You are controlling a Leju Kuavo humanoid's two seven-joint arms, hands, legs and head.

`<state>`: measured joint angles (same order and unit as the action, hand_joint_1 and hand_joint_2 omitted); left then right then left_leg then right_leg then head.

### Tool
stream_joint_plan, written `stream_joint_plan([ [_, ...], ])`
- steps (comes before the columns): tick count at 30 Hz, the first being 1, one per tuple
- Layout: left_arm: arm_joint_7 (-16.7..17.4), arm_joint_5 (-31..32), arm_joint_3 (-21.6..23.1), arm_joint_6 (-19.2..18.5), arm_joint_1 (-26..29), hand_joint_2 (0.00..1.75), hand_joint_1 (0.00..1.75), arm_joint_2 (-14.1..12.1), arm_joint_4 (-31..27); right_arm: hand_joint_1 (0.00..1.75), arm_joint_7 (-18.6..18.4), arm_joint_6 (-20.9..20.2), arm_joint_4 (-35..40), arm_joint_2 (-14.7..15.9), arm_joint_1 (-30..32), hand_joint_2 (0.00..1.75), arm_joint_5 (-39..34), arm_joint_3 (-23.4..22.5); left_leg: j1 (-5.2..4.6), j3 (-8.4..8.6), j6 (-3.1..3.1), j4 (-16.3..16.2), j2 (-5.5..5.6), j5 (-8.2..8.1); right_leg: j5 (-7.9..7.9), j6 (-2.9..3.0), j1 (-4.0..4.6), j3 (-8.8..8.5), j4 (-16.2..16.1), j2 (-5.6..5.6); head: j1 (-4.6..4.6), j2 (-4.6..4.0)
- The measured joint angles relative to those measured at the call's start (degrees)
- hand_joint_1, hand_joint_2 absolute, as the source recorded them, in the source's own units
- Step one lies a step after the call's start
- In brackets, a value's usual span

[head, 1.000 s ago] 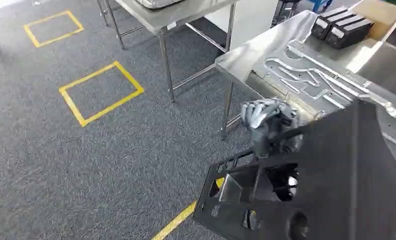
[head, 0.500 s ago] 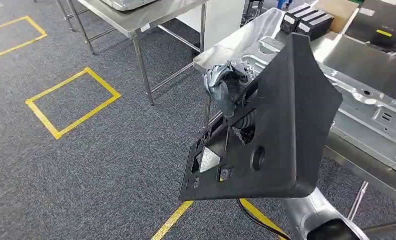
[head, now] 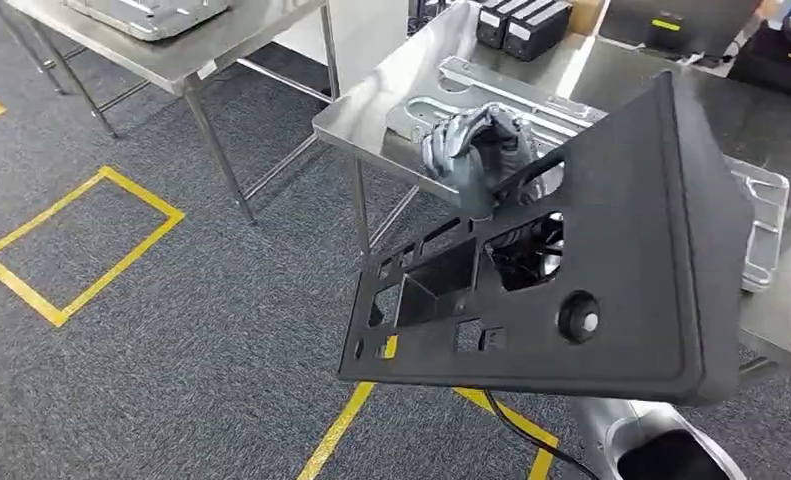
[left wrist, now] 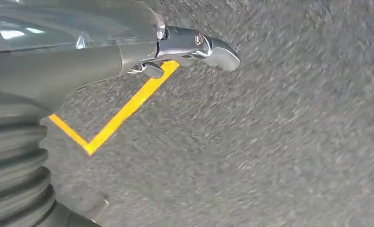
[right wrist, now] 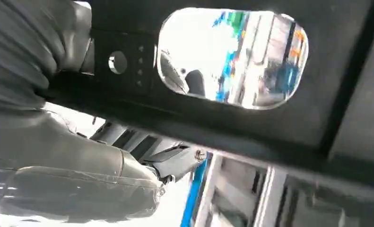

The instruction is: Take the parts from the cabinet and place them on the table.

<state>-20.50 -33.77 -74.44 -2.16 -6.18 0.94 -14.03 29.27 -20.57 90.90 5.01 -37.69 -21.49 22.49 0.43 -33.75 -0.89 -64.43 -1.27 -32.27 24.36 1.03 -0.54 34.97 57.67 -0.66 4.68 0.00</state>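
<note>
A large black plastic panel with several cut-outs hangs tilted in the air in front of me. My right hand grips it at its upper edge, through a cut-out. The right wrist view shows the panel's dark underside close by, with my right hand against it. Behind the panel stands the steel table, its near corner just beyond the hand. My left hand hangs over the grey carpet and holds nothing.
A silver stamped metal part lies on the table, and black boxes stand at its far end. A second steel table stands to the left. Yellow tape marks a square and a line on the carpet.
The whole view has shifted, so the camera has moved and the table is nearer. The panel has risen in my right hand and now stands higher, against the table's edge.
</note>
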Motion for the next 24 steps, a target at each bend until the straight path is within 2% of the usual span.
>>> stream_joint_plan([
  [2,0.0,0.0,0.0,0.0,0.38,1.75,0.0,0.0,0.0,1.75,-0.02,-0.04,-0.02,0.18,0.56,1.75,-0.04,-0.55,0.21,-4.52,-0.48,-9.47,0.71,-3.92,0.01,0.05,-0.02,0.1,0.05,1.58,0.0,0.0],
  [3,0.0,-0.02,0.0,0.0,0.45,1.75,0.0,0.0,0.0,1.75,-0.04,-0.2,-0.02,0.35,0.82,1.75,-0.06,-0.76,0.28,-5.79,-0.58,-11.78,0.72,-4.05,0.0,0.03,-0.03,0.1,0.08,2.34,0.0,0.0],
  [4,0.02,-0.02,-0.02,-0.07,0.45,1.75,0.0,0.06,0.0,1.75,-0.04,-0.2,-0.04,0.57,0.94,1.75,-0.09,-1.07,0.37,-5.63,-0.67,-10.97,0.72,-2.62,-0.03,-0.03,-0.11,0.09,0.19,3.1,0.0,0.0],
  [5,0.02,-0.02,-0.02,-0.22,0.4,1.75,0.0,0.09,0.0,1.75,-0.04,-0.33,-0.04,0.77,0.94,1.75,-0.09,-1.38,0.49,-4.18,-0.69,-7.51,0.75,-0.13,0.0,-0.15,-0.19,0.09,0.37,3.87,0.0,0.0],
  [6,0.04,-0.02,-0.02,-0.37,0.33,1.75,0.0,0.09,0.0,1.75,-0.02,-0.46,-0.04,0.9,0.94,1.75,-0.09,-1.79,0.7,-1.89,-0.73,-2.31,1.07,2.84,0.1,-0.42,-0.28,0.08,0.62,4.61,0.0,0.0],
  [7,0.04,-0.02,-0.04,-0.42,0.26,1.75,0.0,0.09,0.0,1.75,0.04,-0.53,-0.04,0.98,0.95,1.75,-0.09,-2.16,0.96,0.11,-0.8,2.15,2.19,5.05,0.25,-0.67,-0.35,0.14,0.92,5.13,0.0,0.0],
  [8,0.15,-0.02,-0.09,-0.42,0.24,1.75,0.0,0.09,0.0,1.75,0.13,-0.7,-0.04,1.05,0.98,1.75,-0.09,-2.53,1.14,1.27,-0.7,4.58,4.73,4.43,0.33,-1.14,-0.2,0.43,1.21,5.67,0.0,0.0],
  [9,0.28,0.0,-0.13,-0.37,0.22,1.75,0.0,0.11,0.0,1.75,0.13,-1.09,-0.04,1.09,1.07,1.75,0.07,-2.8,0.99,1.29,-0.22,5.17,4.58,4.56,0.21,-1.63,-0.18,0.85,1.53,6.42,-0.02,0.0],
  [10,0.35,0.0,-0.15,-0.35,0.08,1.75,0.0,0.09,0.0,1.75,0.18,-1.44,-0.04,1.11,1.3,1.75,0.11,-3.19,0.81,1.3,-0.02,5.1,4.01,4.62,-0.07,-2.06,-0.23,1.04,1.31,6.84,0.0,0.0],
  [12,0.42,-0.04,-0.2,-0.22,-0.18,1.75,0.0,0.13,0.0,1.75,0.26,-1.55,-0.04,1.27,1.8,1.75,0.28,-3.93,0.53,1.34,0.91,5.3,3.27,4.88,-0.46,-2.97,-0.47,1.09,0.74,7.7,0.0,0.0],
  [13,0.44,0.0,-0.2,-0.22,-0.3,1.75,0.0,0.39,0.02,1.75,0.28,-1.55,-0.04,1.44,1.89,1.75,0.35,-4.2,0.92,1.33,1.49,5.73,2.68,5.28,-0.37,-3.11,-0.45,1.26,0.93,7.25,0.0,0.0],
  [14,0.46,-0.02,-0.2,-0.22,-0.37,1.75,0.0,0.37,0.02,1.75,0.37,-1.53,-0.02,1.61,1.82,1.75,0.35,-4.52,0.88,1.39,1.78,5.87,2.15,5.45,0.87,-3.26,-0.29,1.74,2.28,4.42,-0.02,0.0],
  [15,0.46,0.0,-0.22,-0.22,-0.29,1.75,0.0,0.37,0.02,1.75,0.46,-1.57,-0.04,1.71,1.77,1.75,0.41,-4.72,0.81,1.34,2.14,5.89,1.69,5.45,2.86,-3.38,-0.19,2.99,5.23,2.65,0.0,0.0],
  [16,0.48,-0.02,-0.26,-0.2,-0.13,1.75,0.0,0.39,0.02,1.75,0.55,-1.59,-0.04,1.68,1.8,1.75,0.44,-4.83,0.61,1.31,2.28,5.88,1.07,5.42,5.33,-3.46,-0.22,5.13,9.98,1.69,-0.02,0.0],
  [17,0.52,-0.02,-0.35,-0.18,-0.02,1.75,0.0,0.37,0.02,1.75,0.61,-1.84,-0.09,1.68,1.98,1.75,0.53,-4.83,0.41,1.28,2.38,5.87,0.39,5.37,7.28,-3.51,-0.23,7.37,14.93,1.19,-0.02,0.0],
  [18,0.52,0.0,-0.46,-0.15,0.0,1.75,0.0,0.35,0.02,1.75,0.63,-1.92,-0.18,1.68,2.18,1.75,0.55,-4.85,0.3,1.26,2.44,5.84,-0.26,5.33,7.87,-3.48,-0.23,8.68,17.81,1.03,0.0,0.0],
  [19,0.52,0.0,-0.53,-0.13,-0.02,1.75,0.0,0.33,0.02,1.75,0.63,-2.05,-0.26,1.77,2.35,1.75,0.55,-4.96,0.2,1.31,2.48,5.84,-0.82,5.29,7.22,-3.37,-0.23,8.67,17.82,0.94,-0.02,0.0],
  [20,0.55,-0.02,-0.55,-0.13,-0.07,1.75,0.0,0.33,0.02,1.75,0.63,-2.16,-0.28,1.86,2.38,1.75,0.55,-5.09,0.11,1.37,2.52,5.84,-1.39,5.22,5.51,-3.18,-0.21,7.51,15.51,0.87,-0.02,0.0],
  [21,0.55,-0.02,-0.55,-0.13,-0.15,1.75,0.0,0.33,0.02,1.75,0.7,-2.32,-0.28,1.95,2.34,1.75,0.53,-5.26,-0.01,1.5,2.51,5.84,-1.87,5.12,3.24,-2.9,-0.15,5.27,11.3,0.59,-0.02,0.0],
  [22,0.55,-0.02,-0.55,-0.22,-0.21,1.75,0.0,0.33,0.02,1.75,0.77,-2.38,-0.26,2.03,2.29,1.75,0.48,-5.44,-0.11,1.73,2.42,5.84,-2.42,4.97,0.89,-2.45,0.04,2.32,5.83,-0.49,0.0,0.0],
  [23,0.57,0.0,-0.55,-0.37,-0.23,1.75,0.0,0.33,0.02,1.75,0.83,-2.43,-0.28,2.23,2.25,1.75,0.37,-5.62,-0.21,1.9,2.24,5.85,-2.79,4.83,0.71,-1.84,0.59,0.42,1.83,-3.41,-0.02,0.0],
  [24,0.57,0.0,-0.55,-0.61,-0.23,1.75,0.0,0.33,0.02,1.75,0.94,-2.49,-0.28,2.32,2.23,1.75,0.24,-5.81,-0.73,1.78,1.9,5.59,-3.28,4.63,0.87,-1.4,1.31,0.19,1.11,-4.28,0.0,0.0],
])
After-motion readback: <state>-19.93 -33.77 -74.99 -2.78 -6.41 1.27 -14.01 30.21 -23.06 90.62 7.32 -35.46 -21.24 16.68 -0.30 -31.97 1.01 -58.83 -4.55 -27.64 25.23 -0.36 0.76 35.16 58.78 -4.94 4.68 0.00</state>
